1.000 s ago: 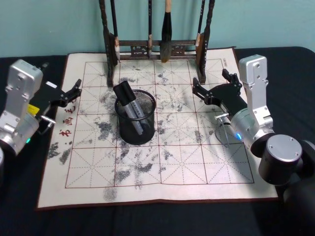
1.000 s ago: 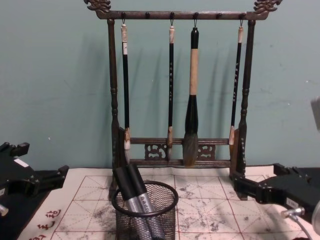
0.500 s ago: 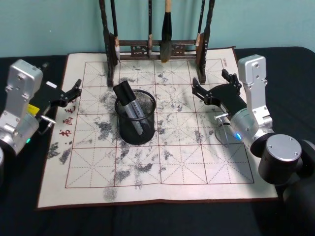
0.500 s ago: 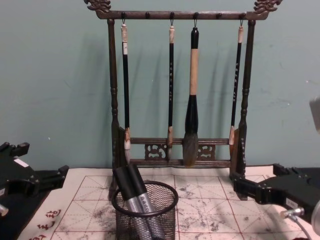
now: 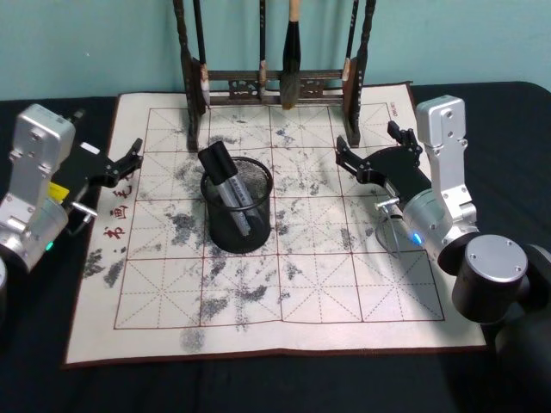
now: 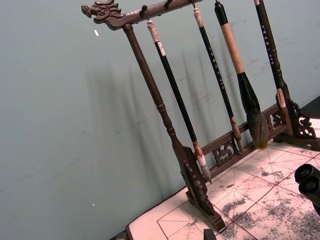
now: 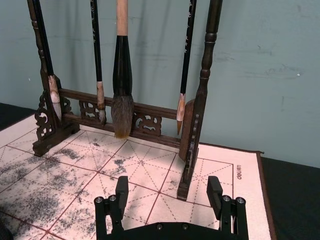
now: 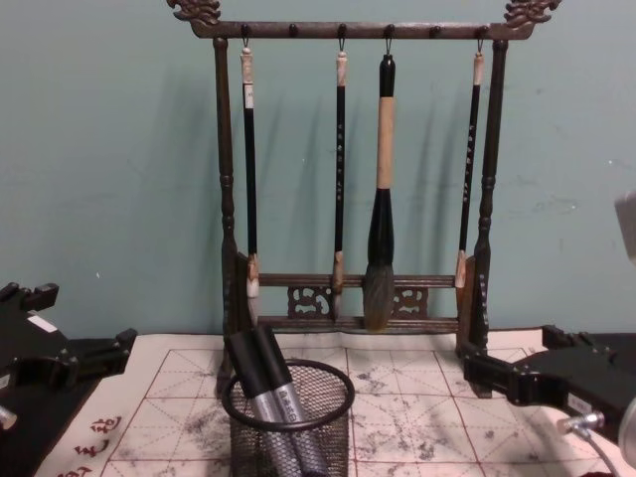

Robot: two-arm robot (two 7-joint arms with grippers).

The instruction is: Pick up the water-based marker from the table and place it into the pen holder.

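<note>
Your right gripper (image 5: pixel 370 148) is hanging wide open and empty over the mat's (image 5: pixel 344 284) right side. Your left gripper (image 5: pixel 131 155) is waiting open and empty at its left edge. Two markers (image 5: pixel 225 185) are leaning inside the pen holder (image 5: pixel 238 225) between them.

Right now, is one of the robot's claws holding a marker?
No, both markers stand in the pen holder, while the left gripper and the right gripper are open and empty at the mat's sides.

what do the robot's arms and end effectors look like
Both arms have boxy silver-grey wrist links and black, angular two-fingered end effectors, left and right. The left carries a yellow label, the right a thin cable, a small blue light and a round black joint capped in silver.
</note>
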